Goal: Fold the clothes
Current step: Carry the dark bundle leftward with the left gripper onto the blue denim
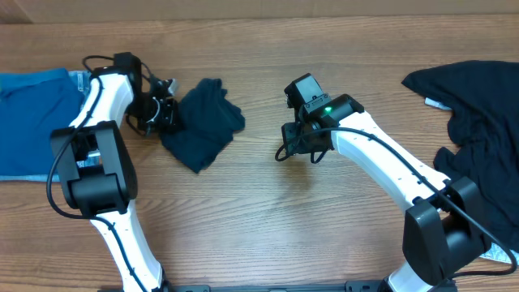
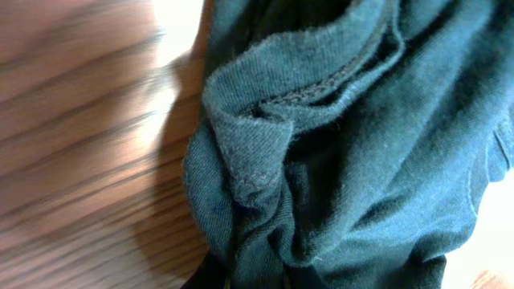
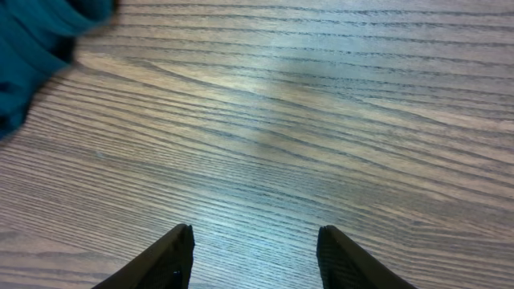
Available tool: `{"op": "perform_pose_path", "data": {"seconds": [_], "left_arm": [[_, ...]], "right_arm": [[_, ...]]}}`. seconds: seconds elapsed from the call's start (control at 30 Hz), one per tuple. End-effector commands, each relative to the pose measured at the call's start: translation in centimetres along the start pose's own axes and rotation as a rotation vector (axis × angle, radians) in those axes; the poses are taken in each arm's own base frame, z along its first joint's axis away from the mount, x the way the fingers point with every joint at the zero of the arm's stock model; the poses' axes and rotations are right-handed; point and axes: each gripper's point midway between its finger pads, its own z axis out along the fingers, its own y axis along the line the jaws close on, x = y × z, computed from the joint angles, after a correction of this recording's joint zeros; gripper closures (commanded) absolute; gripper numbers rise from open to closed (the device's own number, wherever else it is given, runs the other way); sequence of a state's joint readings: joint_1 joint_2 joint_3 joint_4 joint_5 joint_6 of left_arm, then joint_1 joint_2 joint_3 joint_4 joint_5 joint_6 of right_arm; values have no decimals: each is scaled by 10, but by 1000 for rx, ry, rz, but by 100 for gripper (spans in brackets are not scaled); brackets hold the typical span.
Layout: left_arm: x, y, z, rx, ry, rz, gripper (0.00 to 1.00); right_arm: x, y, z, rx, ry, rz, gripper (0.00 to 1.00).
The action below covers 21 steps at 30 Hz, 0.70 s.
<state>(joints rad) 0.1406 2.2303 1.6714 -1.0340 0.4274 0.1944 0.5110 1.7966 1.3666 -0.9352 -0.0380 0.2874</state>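
Your left gripper (image 1: 165, 113) sits at the 9 o'clock edge of the crumpled navy garment (image 1: 207, 122), which lies at 10 o'clock from the middle of the table (image 1: 268, 227). Cloth fills the wrist view, and the jaws have closed on it. If they hold several bunched layers (the hem looks doubled over there), a lift would likely drag the whole wad rather than spread it; a thin pinch could slip.

Your right gripper (image 3: 255, 230) stands open over bare table at the garment's 3 o'clock, well apart, so nothing anchors that side.

Count: one navy garment, one blue garment (image 1: 32, 113) at 9 o'clock, one dark heap (image 1: 478, 122) at 3 o'clock (pieces inside uncountable), two grippers.
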Motion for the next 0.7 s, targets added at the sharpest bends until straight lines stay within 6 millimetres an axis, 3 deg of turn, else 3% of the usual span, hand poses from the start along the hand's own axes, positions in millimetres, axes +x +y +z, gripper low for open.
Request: {"op": "perform_pose_path", "data": {"seconds": [0.0, 0.17, 0.33, 0.47, 0.67], "left_arm": [[-9, 7, -25, -128, -45, -23, 96], [-12, 19, -111, -422, -185, -17, 96], [-2, 38, -161, -638, -230, -31, 96], [7, 61, -183, -806, -212, -49, 96], [16, 87, -204, -924, -203, -106, 95]], "right_arm": [[1, -2, 1, 2, 4, 2, 46], [2, -2, 1, 2, 6, 3, 46], [4, -3, 1, 6, 16, 2, 46], [5, -3, 1, 8, 20, 0, 46], [5, -3, 1, 8, 20, 0, 46]]}}
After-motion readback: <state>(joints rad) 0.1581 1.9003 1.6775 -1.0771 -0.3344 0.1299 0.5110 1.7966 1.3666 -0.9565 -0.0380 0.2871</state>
